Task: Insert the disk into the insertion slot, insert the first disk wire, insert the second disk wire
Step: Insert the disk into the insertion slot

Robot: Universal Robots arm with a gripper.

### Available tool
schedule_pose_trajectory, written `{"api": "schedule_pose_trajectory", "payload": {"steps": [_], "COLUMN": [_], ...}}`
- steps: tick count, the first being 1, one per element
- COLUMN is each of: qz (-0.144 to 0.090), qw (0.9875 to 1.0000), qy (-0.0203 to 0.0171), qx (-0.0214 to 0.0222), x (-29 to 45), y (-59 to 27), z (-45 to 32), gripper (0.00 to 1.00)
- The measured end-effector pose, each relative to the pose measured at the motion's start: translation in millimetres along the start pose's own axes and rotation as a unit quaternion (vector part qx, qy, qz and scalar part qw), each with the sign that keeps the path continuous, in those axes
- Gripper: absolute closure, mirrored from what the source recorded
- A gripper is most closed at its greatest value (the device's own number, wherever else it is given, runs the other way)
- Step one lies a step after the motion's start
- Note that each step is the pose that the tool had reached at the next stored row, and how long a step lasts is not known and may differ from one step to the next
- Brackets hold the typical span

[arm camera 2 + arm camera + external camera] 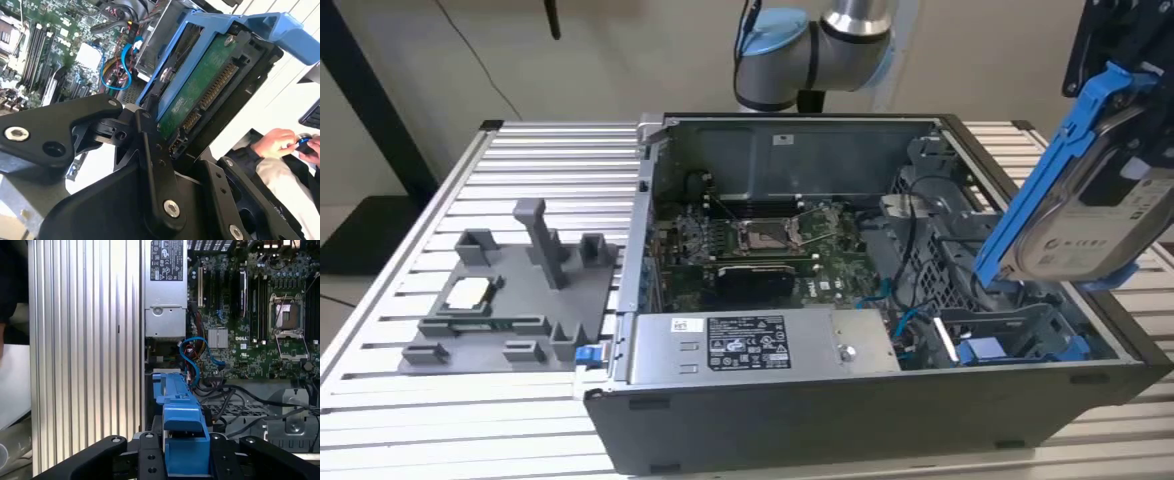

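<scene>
Tilted disk (1101,215) clamped in fingers (150,145), above insertion slot (1007,330).

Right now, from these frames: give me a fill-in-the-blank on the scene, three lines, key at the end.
1. The gripper holds the disk in its ____ carrier.
2. In the exterior view, the tray lies on the case's ____ side.
3. The disk hangs tilted above the case, not yet in the ____.
Missing words: blue; left; slot.
</scene>
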State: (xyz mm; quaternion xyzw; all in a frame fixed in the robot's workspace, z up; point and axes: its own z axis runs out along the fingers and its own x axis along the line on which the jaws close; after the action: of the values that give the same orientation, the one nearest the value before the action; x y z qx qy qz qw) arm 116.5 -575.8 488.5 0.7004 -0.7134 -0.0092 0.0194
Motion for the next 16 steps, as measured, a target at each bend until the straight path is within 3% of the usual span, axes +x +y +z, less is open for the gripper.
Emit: {"api": "schedule_pose_trajectory", "payload": {"steps": [16], "qz": [0.0], "qw": [1.0], "qy": [0.0001], "qx": [0.0003], "x": [-0.1], "y": [-0.5], "z": [12.9], "gripper": [0.67]}}
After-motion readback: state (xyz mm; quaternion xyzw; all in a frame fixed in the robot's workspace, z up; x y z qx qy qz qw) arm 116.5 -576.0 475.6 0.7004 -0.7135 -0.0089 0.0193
